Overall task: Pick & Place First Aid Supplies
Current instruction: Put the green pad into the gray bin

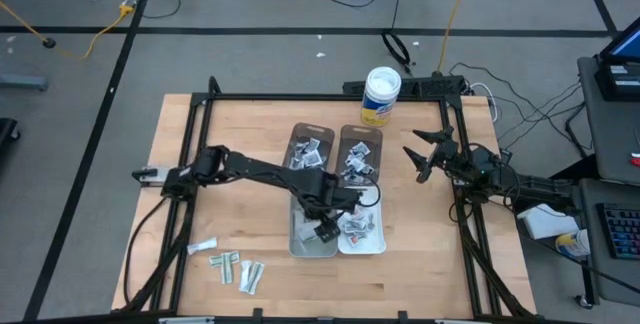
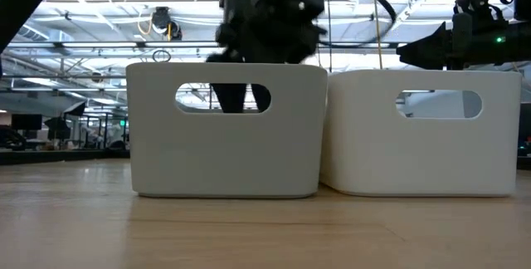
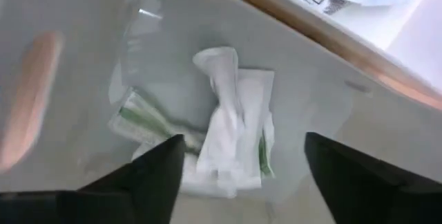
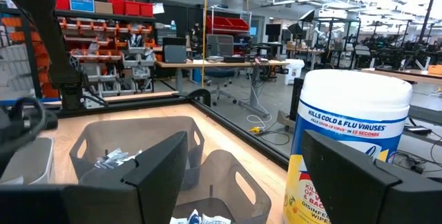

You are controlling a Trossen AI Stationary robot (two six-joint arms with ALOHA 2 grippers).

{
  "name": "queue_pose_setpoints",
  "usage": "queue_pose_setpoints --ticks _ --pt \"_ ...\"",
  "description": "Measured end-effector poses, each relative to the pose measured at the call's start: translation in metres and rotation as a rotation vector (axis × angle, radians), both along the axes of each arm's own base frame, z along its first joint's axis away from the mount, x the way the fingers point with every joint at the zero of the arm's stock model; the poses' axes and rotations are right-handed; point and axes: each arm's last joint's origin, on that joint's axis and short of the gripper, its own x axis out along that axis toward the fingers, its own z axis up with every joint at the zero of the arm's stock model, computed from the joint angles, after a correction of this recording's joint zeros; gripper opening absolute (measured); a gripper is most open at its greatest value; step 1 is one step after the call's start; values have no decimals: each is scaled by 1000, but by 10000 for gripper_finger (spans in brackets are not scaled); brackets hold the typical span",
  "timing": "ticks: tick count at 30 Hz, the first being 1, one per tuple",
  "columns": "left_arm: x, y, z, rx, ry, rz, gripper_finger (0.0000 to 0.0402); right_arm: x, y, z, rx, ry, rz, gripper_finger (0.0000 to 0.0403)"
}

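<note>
while the left gripper [image 3: 238, 158] hangs open over white packets [image 3: 231, 131] in the grey bin [image 1: 300, 247], the right gripper [image 1: 425, 154] waits open near the tub [image 1: 381, 94].

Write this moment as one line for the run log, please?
left gripper: open over grey bin, crumpled white packets lying below | right gripper: open, waiting near white round tub | loose pale packets on table

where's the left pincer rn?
High view: the left pincer is open over the near end of the left bin, with packets lying in the bin below it.
</note>
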Motion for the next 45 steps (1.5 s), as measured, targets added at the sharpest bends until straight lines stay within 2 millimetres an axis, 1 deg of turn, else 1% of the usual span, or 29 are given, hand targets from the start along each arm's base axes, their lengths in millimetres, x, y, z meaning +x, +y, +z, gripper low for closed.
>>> queue_pose_setpoints --ticks 3,7,11,13,18,21,24,31,35,45 --pt "-7 2 16 17 -1 59 337 0 0 0 0 0 0 279" --pt "-15 4 32 31 4 163 356 0 0 0 0 0 0 279" --pt "-25 9 52 25 11 278 353 0 0 0 0 0 0 279" --pt "-30 11 57 23 25 339 348 0 0 0 0 0 0 279" --pt "-44 15 61 36 72 466 334 0 0 0 0 0 0 279" --pt "-48 13 56 42 91 501 328 0 0 0 0 0 0 279" --pt "-58 3 51 48 101 509 324 0 0 0 0 0 0 279" --pt "-99 -27 48 23 89 595 332 0 0 0 0 0 0 279" --pt "-127 -46 48 14 110 634 327 0 0 0 0 0 0 279" --pt "-202 -100 36 46 208 798 313 0 0 0 0 0 0 279"
